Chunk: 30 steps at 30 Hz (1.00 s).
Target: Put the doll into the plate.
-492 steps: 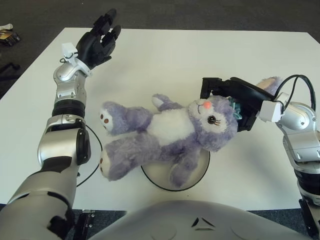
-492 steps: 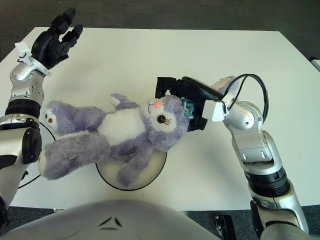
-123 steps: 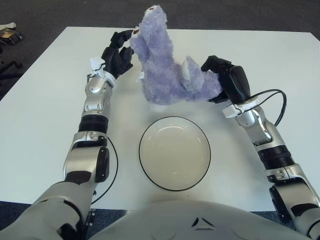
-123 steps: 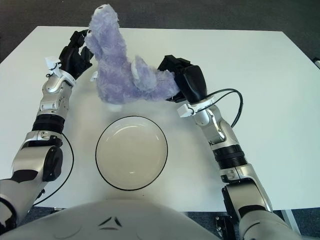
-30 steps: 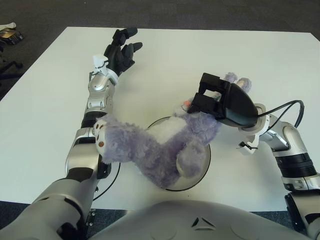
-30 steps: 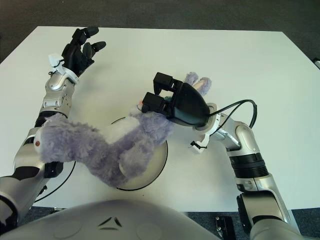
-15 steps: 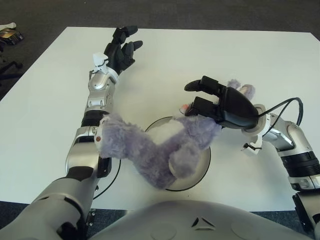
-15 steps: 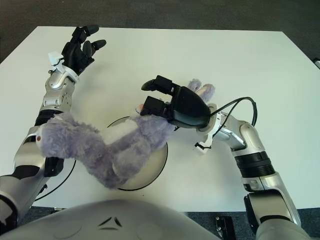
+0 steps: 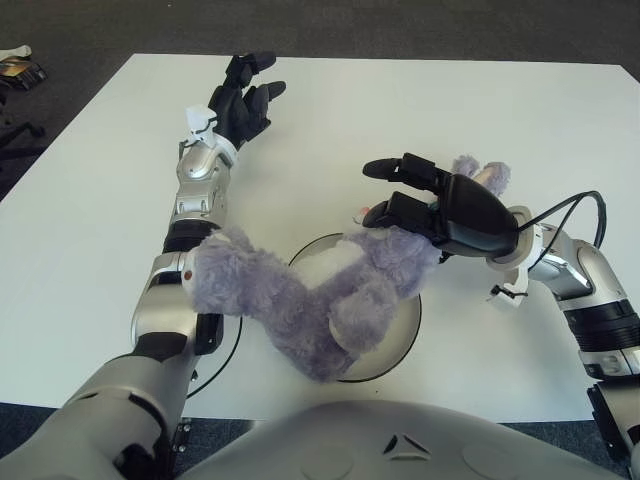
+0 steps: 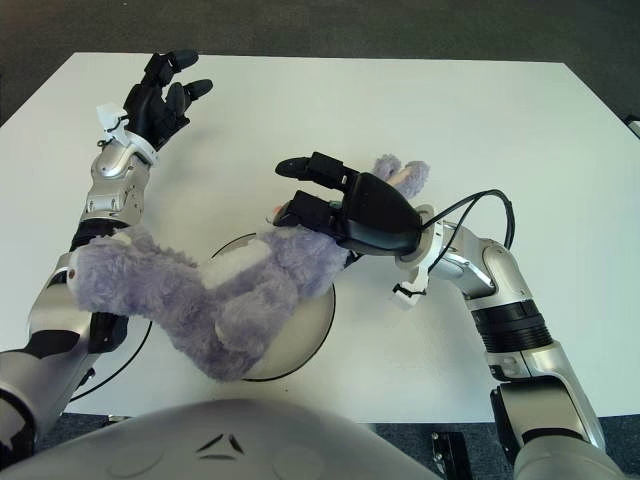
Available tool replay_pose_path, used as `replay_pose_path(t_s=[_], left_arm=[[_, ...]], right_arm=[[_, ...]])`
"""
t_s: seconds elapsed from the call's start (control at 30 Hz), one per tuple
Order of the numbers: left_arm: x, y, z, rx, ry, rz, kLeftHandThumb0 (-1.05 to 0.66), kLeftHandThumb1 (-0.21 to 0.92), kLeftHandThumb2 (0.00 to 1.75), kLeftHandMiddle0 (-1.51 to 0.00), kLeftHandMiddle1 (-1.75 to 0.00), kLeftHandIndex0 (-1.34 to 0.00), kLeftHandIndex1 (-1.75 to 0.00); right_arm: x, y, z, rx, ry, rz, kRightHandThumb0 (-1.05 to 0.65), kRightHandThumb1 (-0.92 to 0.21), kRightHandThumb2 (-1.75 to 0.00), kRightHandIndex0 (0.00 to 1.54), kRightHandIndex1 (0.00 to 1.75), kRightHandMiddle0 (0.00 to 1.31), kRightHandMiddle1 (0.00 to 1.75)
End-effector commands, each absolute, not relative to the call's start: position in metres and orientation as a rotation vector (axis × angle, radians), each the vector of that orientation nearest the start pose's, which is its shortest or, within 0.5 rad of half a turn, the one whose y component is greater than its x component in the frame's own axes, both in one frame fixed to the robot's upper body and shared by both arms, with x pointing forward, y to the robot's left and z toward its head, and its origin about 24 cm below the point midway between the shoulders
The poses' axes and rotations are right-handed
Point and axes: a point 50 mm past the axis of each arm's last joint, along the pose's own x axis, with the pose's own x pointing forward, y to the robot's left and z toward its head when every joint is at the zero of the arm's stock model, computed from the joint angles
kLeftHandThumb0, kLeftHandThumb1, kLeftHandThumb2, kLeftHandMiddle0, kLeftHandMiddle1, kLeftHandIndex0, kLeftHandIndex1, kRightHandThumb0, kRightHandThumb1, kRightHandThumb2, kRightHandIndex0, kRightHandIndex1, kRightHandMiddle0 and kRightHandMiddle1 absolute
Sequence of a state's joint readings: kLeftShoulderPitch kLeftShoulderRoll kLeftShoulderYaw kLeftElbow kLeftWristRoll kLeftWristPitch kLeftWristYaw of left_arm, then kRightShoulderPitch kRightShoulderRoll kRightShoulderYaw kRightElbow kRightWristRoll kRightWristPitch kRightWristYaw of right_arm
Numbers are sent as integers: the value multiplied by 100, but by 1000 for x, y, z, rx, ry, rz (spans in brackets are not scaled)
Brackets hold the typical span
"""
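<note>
Doll (image 9: 320, 295) lies draped across your plate (image 9: 404, 335), legs hanging off its left rim. Your right hand (image 9: 440, 205) hovers over the head, fingers spread, apparently letting go. Far left, your left hand (image 9: 238, 100) is raised with loose, empty fingers, keeping clear.

The left arm reaches far forward, nearly straight, its left hand (image 9: 240, 100) raised with the dark fingers (image 9: 262, 62) spread and holding nothing. The right arm bends at the elbow and comes in from the right; its right hand (image 9: 440, 205) hangs palm down, fingers (image 9: 395, 167) stretched out toward the left.
</note>
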<state>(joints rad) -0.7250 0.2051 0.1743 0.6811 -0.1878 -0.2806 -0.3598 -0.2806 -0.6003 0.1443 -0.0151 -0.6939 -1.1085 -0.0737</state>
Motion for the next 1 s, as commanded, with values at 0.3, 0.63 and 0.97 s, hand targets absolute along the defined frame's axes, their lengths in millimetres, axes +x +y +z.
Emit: replay_pose_path(t_s=[0.3,0.63,0.97], left_arm=[[376,174,149,-17,-364,-279,-54,80,70,-22,-73,0,-100],[376,174,149,-5,-367,-272,-55,81,70,-24,-76,0,-102],[376,175,148,2,-365,-281,-55,83,69,-22,-77,0,-98]], right_arm=[[226,-137,155,-1038,-1318,673,19,-20,-144,3,56,4,125],[226,-139,157,-1001,-1364,628,20,-23,-143,4,49,0,117],[228,-138,156,-849,-1371,698,23,-21,-142,5,39,0,105]])
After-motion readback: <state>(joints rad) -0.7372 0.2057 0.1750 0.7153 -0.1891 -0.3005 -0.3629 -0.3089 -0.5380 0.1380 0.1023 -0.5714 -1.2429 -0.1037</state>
